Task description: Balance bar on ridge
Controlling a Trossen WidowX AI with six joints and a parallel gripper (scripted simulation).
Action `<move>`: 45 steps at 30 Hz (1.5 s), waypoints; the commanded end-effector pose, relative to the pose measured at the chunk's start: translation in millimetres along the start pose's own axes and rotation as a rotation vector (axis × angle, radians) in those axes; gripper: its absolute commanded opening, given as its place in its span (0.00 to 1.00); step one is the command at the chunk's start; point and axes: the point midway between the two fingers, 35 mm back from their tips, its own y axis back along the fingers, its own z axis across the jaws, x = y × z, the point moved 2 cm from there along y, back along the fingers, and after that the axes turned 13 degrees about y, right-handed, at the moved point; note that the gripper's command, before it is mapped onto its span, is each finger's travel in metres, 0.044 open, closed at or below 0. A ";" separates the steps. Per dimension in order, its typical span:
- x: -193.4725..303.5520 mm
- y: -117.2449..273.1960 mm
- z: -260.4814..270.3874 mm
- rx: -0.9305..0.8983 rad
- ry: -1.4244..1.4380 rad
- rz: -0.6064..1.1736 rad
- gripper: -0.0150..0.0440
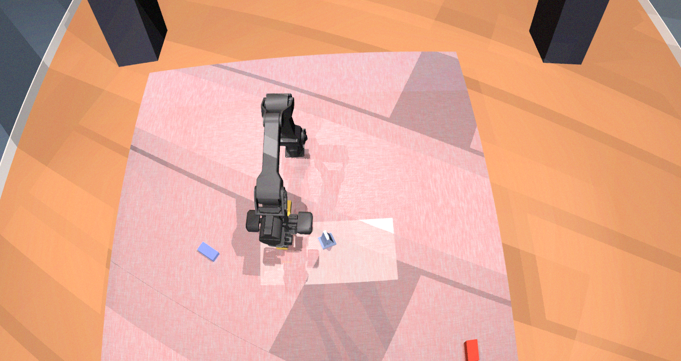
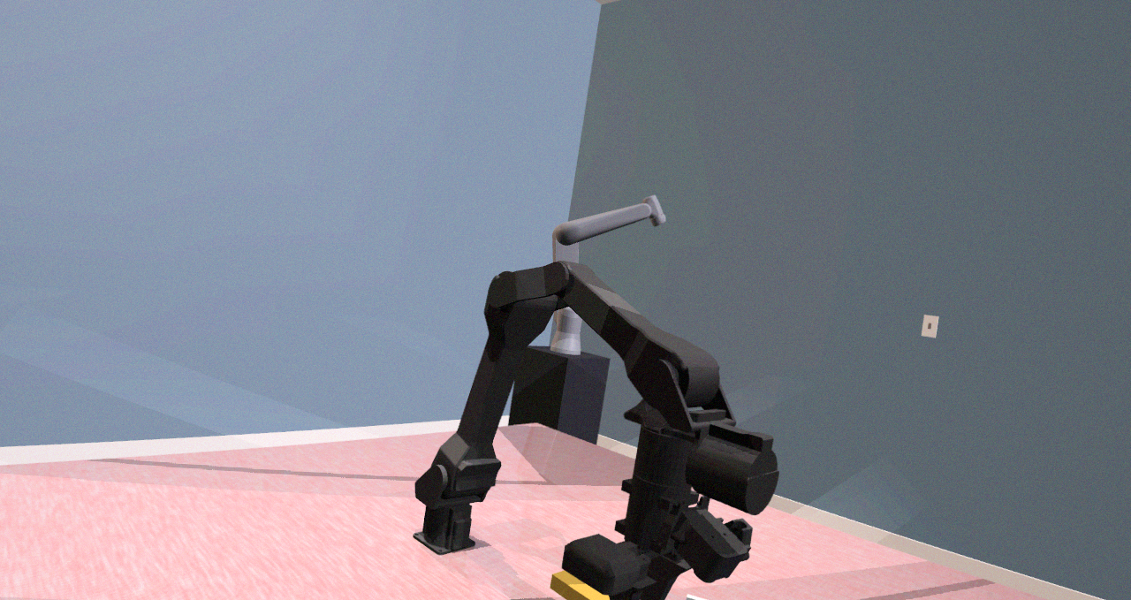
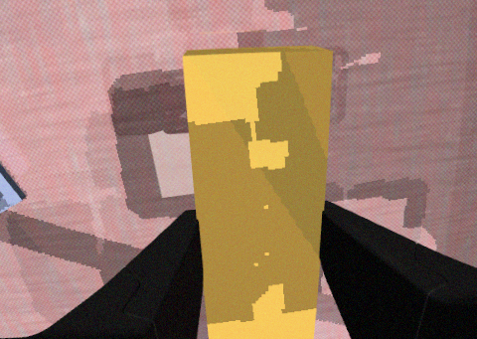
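Note:
The yellow bar (image 1: 289, 208) (image 2: 579, 586) (image 3: 258, 180) is between the fingers of my gripper (image 3: 256, 220), which is shut on it. In the wrist view the bar runs lengthwise away from me, and its far end sticks out past the fingertips. It looks raised above the table, with shadows lying apart from it. The ridge, a small blue wedge-shaped stand (image 1: 326, 240) (image 3: 7, 194), is to the right of my gripper in the top view and at the left edge of the wrist view. The bar's middle is hidden under my arm in the top view.
A blue block (image 1: 208, 251) lies left of my gripper. A red block (image 1: 471, 350) lies at the lower right. A pale rectangle (image 1: 364, 266) is on the pink table (image 1: 190, 178). A grey arm (image 2: 609, 224) stands on a dark pedestal (image 2: 585, 391) in the background.

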 end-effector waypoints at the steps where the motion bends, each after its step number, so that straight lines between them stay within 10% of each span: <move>1: -0.8 13.4 -0.4 0.004 0.003 -0.007 0.25; 16: 1.8 45.5 2.4 0.004 -0.017 -0.005 0.25; 45: -37.1 48.3 95.5 -0.008 -1.066 -0.005 0.25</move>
